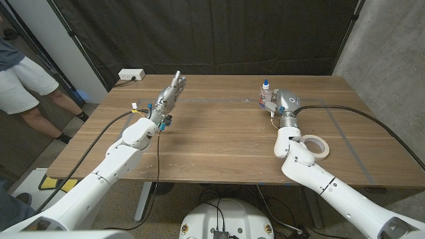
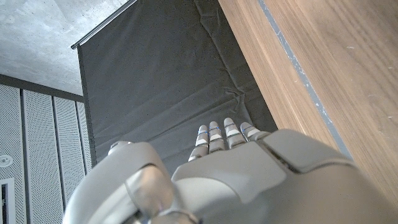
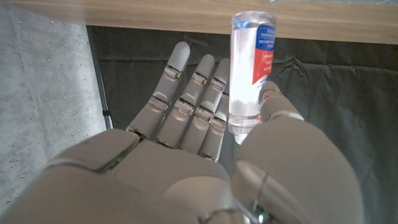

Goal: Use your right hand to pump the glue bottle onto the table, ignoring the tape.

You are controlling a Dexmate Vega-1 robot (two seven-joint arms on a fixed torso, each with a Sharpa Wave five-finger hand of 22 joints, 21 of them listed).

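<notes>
Right hand (image 1: 277, 103) is at the far right of the wooden table (image 1: 219, 143), and the glue bottle (image 3: 250, 68) is held upright above it, flanked by the thumb and the straight, spread fingers (image 3: 186, 93). Roll of tape (image 1: 315, 146) lies nearer, beside the right forearm. Left hand (image 1: 169, 96) hovers over the table's left side, fingers straight, together and empty.

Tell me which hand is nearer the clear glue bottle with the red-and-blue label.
Right. The right hand is right beside the clear glue bottle, fingers alongside it; the left hand stands far across the table.
</notes>
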